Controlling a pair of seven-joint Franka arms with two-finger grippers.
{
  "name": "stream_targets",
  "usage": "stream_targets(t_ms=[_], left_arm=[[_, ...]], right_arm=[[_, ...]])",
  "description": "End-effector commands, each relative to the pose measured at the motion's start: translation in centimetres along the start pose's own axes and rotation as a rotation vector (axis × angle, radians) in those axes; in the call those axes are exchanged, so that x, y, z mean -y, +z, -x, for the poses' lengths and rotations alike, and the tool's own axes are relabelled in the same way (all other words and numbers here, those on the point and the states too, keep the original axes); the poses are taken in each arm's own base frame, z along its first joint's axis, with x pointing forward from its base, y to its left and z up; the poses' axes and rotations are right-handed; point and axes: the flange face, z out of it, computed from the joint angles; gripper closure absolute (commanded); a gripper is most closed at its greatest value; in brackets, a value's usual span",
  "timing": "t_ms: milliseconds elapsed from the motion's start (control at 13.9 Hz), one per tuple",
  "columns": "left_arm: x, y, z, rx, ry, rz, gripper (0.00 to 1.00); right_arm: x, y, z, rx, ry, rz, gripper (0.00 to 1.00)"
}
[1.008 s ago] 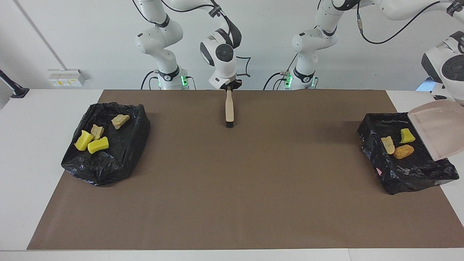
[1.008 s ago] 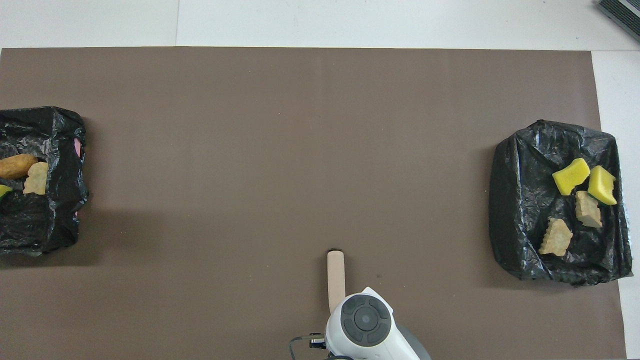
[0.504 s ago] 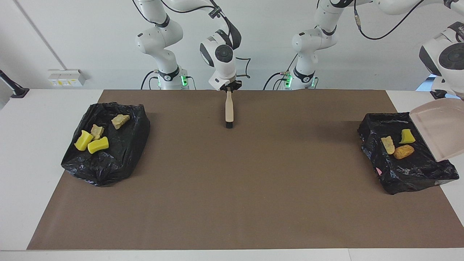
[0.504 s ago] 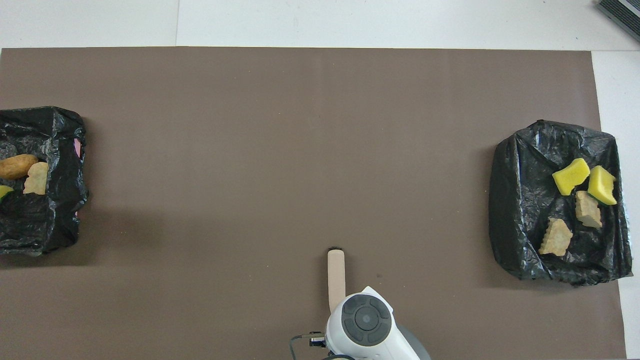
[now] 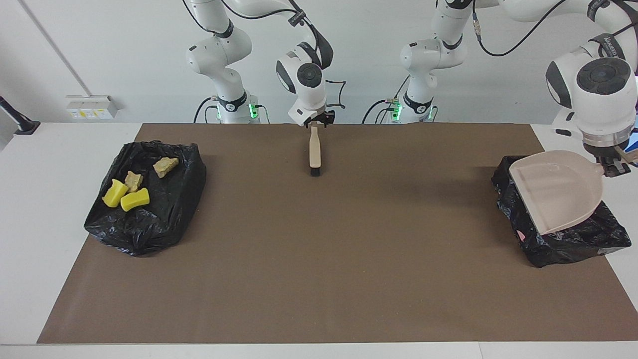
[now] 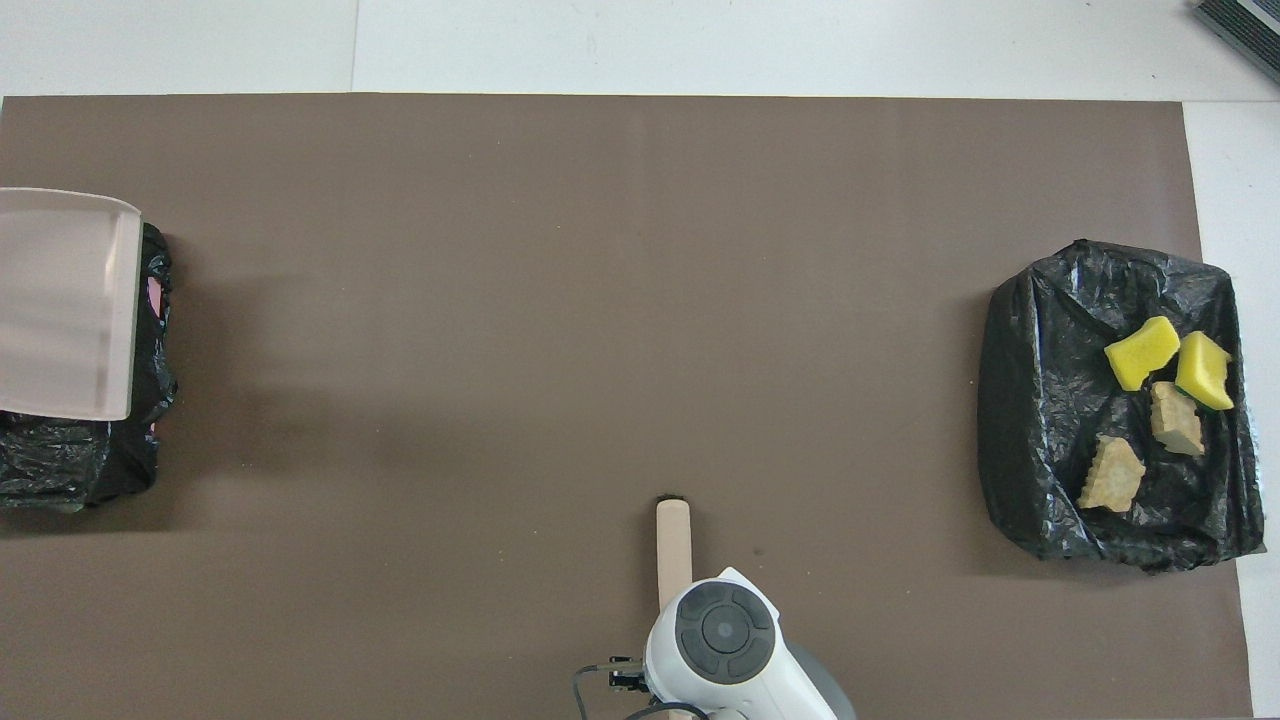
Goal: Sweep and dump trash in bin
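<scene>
Several pieces of trash, two yellow sponge chunks and two tan lumps, lie in the black-lined bin at the right arm's end. My left gripper is shut on the handle of the beige dustpan. It holds the pan over the second black bin and hides what lies inside. A wooden brush lies on the mat near the robots. My right gripper stands open just over the end of its handle.
A brown mat covers most of the white table. A grey object shows at the table's corner farthest from the robots, at the right arm's end.
The left arm has swung the dustpan from beside the bin to over it, covering the three pieces inside. The right gripper has opened off the brush handle.
</scene>
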Motion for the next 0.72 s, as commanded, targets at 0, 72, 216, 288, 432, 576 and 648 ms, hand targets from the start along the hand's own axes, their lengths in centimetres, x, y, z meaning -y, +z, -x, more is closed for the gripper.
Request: stream_targets(t_ms=[0,72,216,288,432,576,648], left_arm=[[-0.2,-1.6,-2.6,-0.088,-0.07,0.031,1.0],[-0.3,-2.2,-3.8,-0.119,-0.117,0.046,1.0],[-0.3,-3.7,-6.7,-0.15,-0.166,0.062,1.0],[-0.3,-4.2,-7.5,-0.18,-0.196,0.067,1.0],[-0.4,-5.0,-9.2,-0.225,-0.233,0.084,1.0],[-0.3,-6.1,-12.5,-0.257,-0.279,0.111,1.0],[-0.3,-6.7,-14.2,-0.262,-0.313,0.117,1.0]], right_arm=[[0.7,-1.3,-0.7,-0.014,-0.033,-0.016,0.0],[0.8,-2.1,-0.8,-0.01,-0.033,-0.02,0.0],[1.0,-3.4,-0.9,-0.006,-0.037,-0.018,0.0],[0.8,-3.8,-1.2,-0.022,-0.041,-0.011,0.0],[0.0,-5.7,-2.6,-0.051,-0.024,-0.015,0.0],[-0.9,-7.5,-3.3,-0.081,-0.015,-0.015,0.0],[-1.3,-8.5,-3.6,-0.093,-0.008,-0.019,0.0]])
